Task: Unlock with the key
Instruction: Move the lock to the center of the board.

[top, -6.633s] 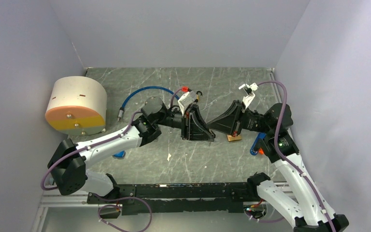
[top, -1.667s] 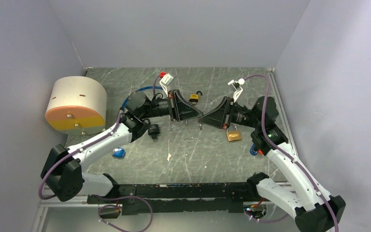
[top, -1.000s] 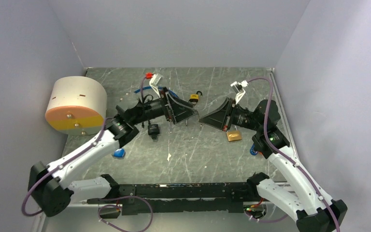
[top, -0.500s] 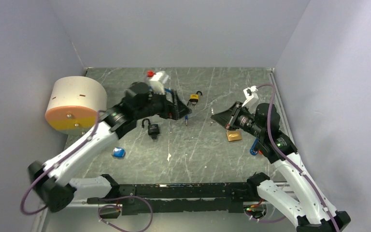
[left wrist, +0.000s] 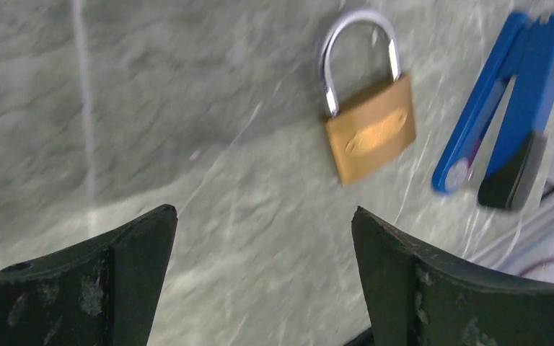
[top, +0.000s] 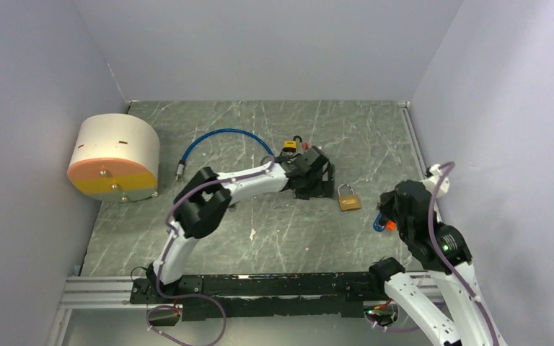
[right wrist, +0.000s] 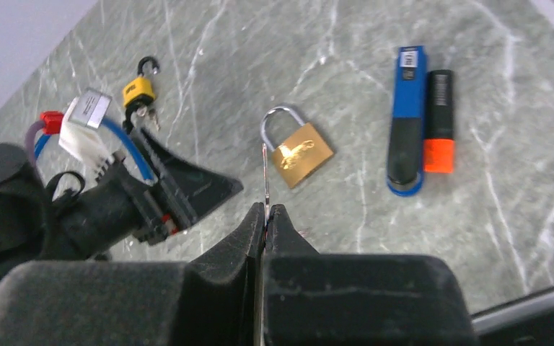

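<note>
From the right gripper point(right wrist: 265, 211), a key point(right wrist: 264, 176) seemingly points toward the padlock point(right wrist: 301, 157).

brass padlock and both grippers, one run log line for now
left gripper: open, near brass padlock | right gripper: shut on key | status: key not yet inserted

Cannot make out the teeth of the thin silver key point(right wrist: 265, 184), edge-on across the brass padlock's point(right wrist: 301, 157) shackle and mostly buried between the black right fingers point(right wrist: 239, 241).
</note>
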Controlling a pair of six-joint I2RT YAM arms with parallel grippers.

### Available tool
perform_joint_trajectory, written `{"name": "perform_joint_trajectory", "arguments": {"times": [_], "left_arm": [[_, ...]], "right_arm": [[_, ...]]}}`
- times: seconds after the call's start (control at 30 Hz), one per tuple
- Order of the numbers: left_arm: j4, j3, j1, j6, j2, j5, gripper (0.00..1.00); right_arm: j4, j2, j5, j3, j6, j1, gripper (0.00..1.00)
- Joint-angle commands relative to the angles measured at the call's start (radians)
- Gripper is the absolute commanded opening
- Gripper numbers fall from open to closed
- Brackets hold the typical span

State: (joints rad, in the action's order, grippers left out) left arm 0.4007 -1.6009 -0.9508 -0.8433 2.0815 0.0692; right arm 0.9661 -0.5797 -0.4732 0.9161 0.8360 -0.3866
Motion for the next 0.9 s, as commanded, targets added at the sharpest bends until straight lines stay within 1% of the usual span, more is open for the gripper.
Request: {"name": "perform_joint_trajectory", "arguments": {"times": [0.0,0.03,0.13,0.2,0.37,0.53,0.6,0.63,0.7,0.73,0.87], "left_arm": [[0.181,-0.282,-0.059,-0.151,0.145,-0.193,0.94],[0.201,-0.318,-0.064,-0.160,0.179,-0.201,0.94],[0.129,-0.331,-0.080,-0.160,0.224,-0.206,0.94],[0.116,-0.362,-0.096,-0.161,0.257,-0.250,0.94],[0.202,-0.560,-0.151,-0.128,0.389,-0.375,0.94],[0.244,-0.648,-0.187,-0.102,0.463,-0.501,0.94],[0.231,-0.657,-0.194,-0.078,0.489,-0.532,0.94],[0.209,-0.654,-0.196,-0.056,0.499,-0.534,0.94],[0.111,-0.627,-0.197,0.066,0.517,-0.472,0.94],[0.095,-0.625,-0.198,0.108,0.531,-0.451,0.94],[0.179,-0.636,-0.204,0.117,0.575,-0.466,0.94]], "right_arm": [[0.144,0.072,-0.163,0.032,0.093,0.000,0.00],[0.164,0.085,-0.173,0.036,0.100,-0.001,0.00],[0.212,0.117,-0.197,0.050,0.109,0.000,0.00],[0.230,0.126,-0.204,0.058,0.114,0.000,0.00],[0.224,0.148,-0.194,0.065,0.106,-0.001,0.00],[0.218,0.148,-0.170,0.073,0.099,0.000,0.00],[0.219,0.146,-0.160,0.073,0.098,-0.001,0.00],[0.222,0.146,-0.156,0.073,0.101,0.000,0.00],[0.224,0.151,-0.147,0.076,0.107,0.000,0.00],[0.226,0.154,-0.145,0.080,0.110,-0.001,0.00],[0.241,0.162,-0.154,0.103,0.113,0.000,0.00]]}}
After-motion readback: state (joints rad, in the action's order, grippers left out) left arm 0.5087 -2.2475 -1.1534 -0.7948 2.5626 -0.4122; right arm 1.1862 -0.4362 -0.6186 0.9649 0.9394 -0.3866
